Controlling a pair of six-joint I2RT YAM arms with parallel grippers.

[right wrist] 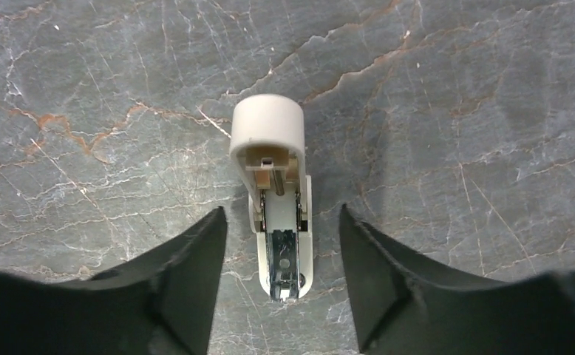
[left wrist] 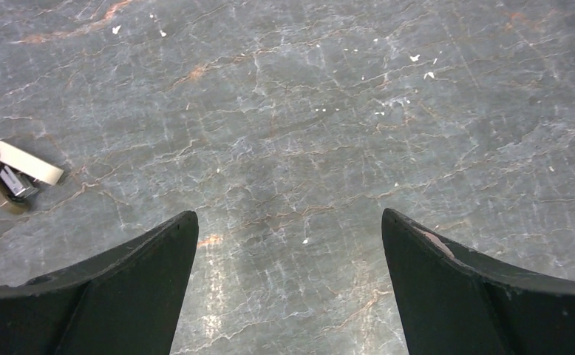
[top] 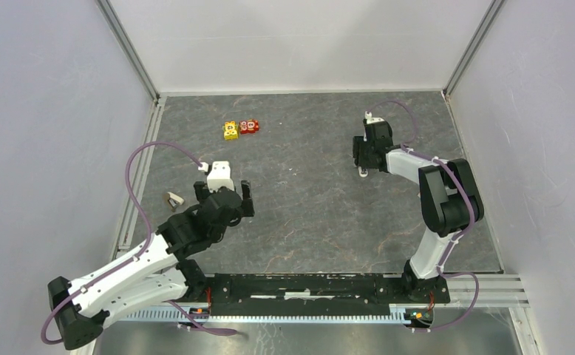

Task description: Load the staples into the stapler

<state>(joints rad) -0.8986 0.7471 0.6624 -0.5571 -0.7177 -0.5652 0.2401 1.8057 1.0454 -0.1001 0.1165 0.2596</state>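
Observation:
The cream-white stapler (right wrist: 273, 200) lies on the dark stone table with its top swung open, so the grey metal inner channel shows. In the top view the stapler (top: 363, 174) is at the right rear. My right gripper (right wrist: 283, 222) is open. Its fingers stand on either side of the stapler's metal front end with a gap on each side; it also shows in the top view (top: 364, 164). My left gripper (left wrist: 288, 222) is open and empty over bare table, at the left middle of the top view (top: 225, 201). No loose staples can be made out.
A small cream and tan object with a grey metal part (left wrist: 15, 181) lies left of my left gripper, also visible from above (top: 174, 200). A yellow toy block (top: 230, 131) and a red one (top: 250, 126) sit at the rear. White walls enclose the table.

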